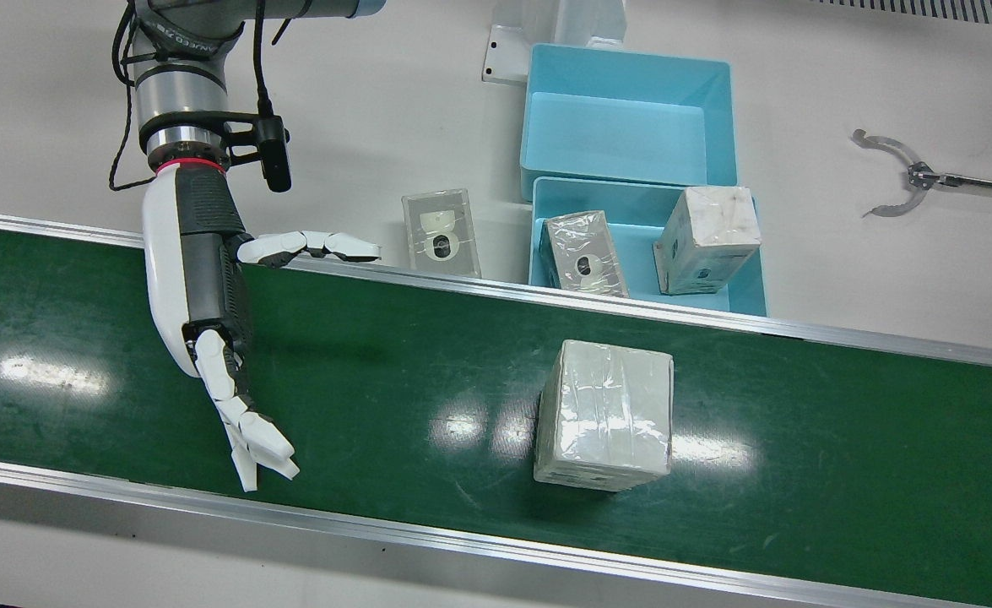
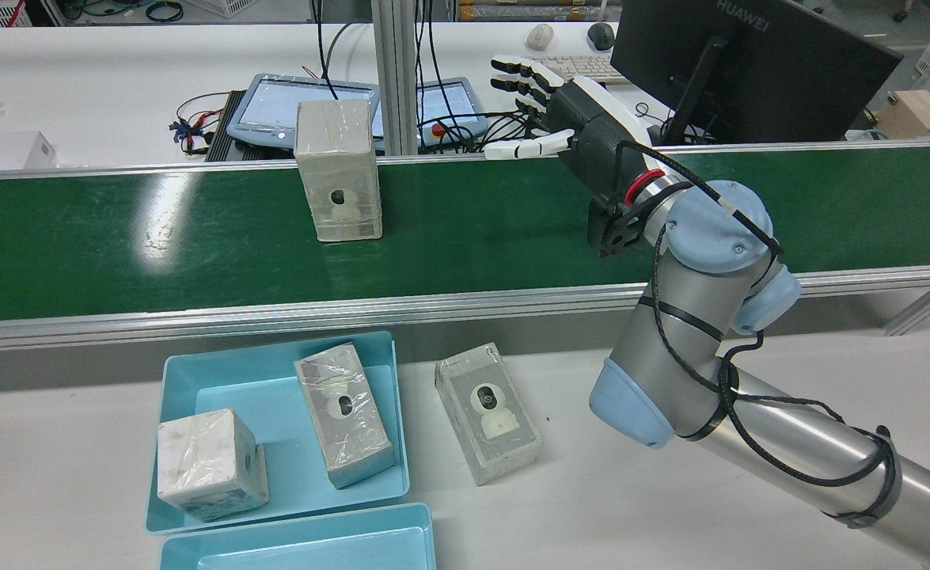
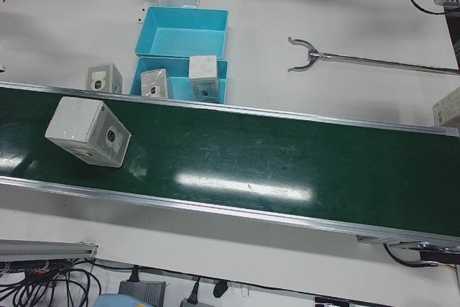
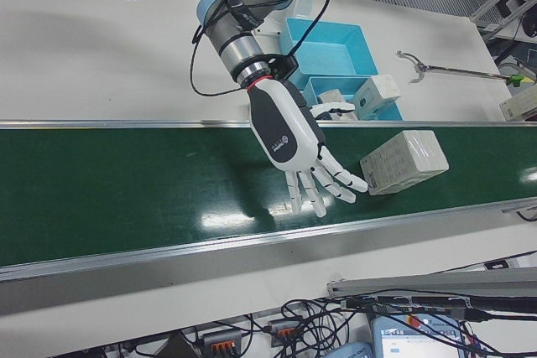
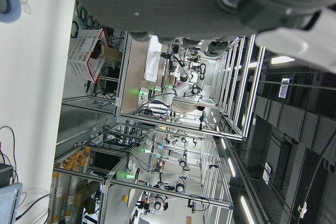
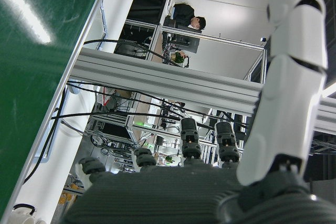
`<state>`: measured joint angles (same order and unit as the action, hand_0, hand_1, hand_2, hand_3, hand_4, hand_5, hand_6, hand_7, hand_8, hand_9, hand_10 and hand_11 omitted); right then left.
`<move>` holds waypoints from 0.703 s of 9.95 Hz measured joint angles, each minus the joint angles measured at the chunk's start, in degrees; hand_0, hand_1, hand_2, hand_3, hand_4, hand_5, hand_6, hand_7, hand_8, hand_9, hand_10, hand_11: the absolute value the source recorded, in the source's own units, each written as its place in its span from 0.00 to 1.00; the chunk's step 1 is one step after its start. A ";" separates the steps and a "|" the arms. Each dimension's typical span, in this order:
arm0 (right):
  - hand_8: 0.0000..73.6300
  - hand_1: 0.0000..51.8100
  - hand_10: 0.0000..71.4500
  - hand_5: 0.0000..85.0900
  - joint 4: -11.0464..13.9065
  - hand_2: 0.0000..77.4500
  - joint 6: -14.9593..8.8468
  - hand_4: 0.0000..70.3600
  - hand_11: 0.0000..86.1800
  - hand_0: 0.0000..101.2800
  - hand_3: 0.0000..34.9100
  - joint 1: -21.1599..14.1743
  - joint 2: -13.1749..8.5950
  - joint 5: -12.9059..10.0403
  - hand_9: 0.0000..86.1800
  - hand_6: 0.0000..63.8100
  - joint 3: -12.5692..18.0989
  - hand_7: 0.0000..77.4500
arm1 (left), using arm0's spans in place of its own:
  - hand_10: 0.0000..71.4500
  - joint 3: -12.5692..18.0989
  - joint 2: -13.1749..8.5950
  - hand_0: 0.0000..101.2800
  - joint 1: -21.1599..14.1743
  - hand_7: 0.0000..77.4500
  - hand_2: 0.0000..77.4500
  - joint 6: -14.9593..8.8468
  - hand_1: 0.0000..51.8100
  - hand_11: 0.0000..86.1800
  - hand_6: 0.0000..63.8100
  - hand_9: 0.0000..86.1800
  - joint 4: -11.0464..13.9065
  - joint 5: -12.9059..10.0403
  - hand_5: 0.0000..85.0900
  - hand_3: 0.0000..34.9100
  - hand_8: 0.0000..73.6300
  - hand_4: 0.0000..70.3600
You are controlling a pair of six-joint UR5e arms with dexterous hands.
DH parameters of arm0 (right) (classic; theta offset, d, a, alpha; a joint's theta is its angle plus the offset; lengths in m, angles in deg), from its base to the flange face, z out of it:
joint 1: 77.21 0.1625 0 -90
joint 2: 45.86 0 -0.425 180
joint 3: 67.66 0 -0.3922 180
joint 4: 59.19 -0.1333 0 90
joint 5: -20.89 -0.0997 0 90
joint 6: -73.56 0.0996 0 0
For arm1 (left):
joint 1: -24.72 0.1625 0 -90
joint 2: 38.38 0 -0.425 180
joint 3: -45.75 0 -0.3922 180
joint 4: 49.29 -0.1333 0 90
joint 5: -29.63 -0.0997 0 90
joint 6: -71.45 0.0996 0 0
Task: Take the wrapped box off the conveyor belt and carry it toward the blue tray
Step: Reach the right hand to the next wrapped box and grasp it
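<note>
The white film-wrapped cardboard box [image 1: 604, 415] stands on the dark green conveyor belt [image 1: 394, 371], resting on the belt surface and touched by no hand. In the front view it sits at about 3 o'clock from the right hand [image 1: 208, 279], well apart from it. The rear view shows the same box [image 2: 337, 170] upright, with a round window printed on its near face.

The right hand, white shells over a black body, hangs above the belt with its fingers [image 1: 255, 439] extended and spread wide, holding nothing. The thumb points along the belt, over its far aluminium rail [image 1: 546, 293]. In the right-front view the right hand [image 4: 294, 144] has its palm side turned toward the box [image 4: 404, 161], with a gap between the fingertips and the box.

Beyond the rail, on the white desk [image 1: 884, 279], the shallow light-blue plastic tray [image 1: 746, 291] lies at 12 o'clock from the box. It holds two smaller wrapped boxes: one lying tilted [image 1: 584, 252] and one squarer [image 1: 708, 239]. A second, deeper light-blue tray [image 1: 626, 114] touches it on the far side. A further small wrapped box [image 1: 441, 232] lies on the desk just beside the shallow tray.

The left hand appears only at the top edge of its own camera view; the state of its fingers cannot be told.
</note>
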<state>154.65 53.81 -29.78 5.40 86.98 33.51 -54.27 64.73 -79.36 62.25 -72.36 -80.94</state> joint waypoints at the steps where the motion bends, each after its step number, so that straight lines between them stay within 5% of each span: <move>1: 0.01 0.23 0.02 0.22 -0.11 0.21 -0.02 0.04 0.04 0.42 0.88 -0.10 -0.66 -0.22 0.08 0.00 -0.75 0.23 | 0.00 0.00 0.00 0.00 0.00 0.01 0.01 0.00 0.00 0.00 0.00 0.00 0.00 0.00 0.01 0.00 0.01 0.01; 7: 0.01 0.25 0.02 0.21 -3.34 0.23 -0.11 0.04 0.04 0.44 0.85 -1.95 -2.76 -1.04 0.07 0.00 -5.69 0.23 | 0.01 0.00 0.00 0.00 0.00 0.01 0.01 0.00 0.00 0.00 0.00 0.00 0.00 0.00 0.01 0.00 0.01 0.00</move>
<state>151.30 53.70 -31.73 2.64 85.94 27.82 -54.27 64.73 -79.36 62.25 -72.37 -80.94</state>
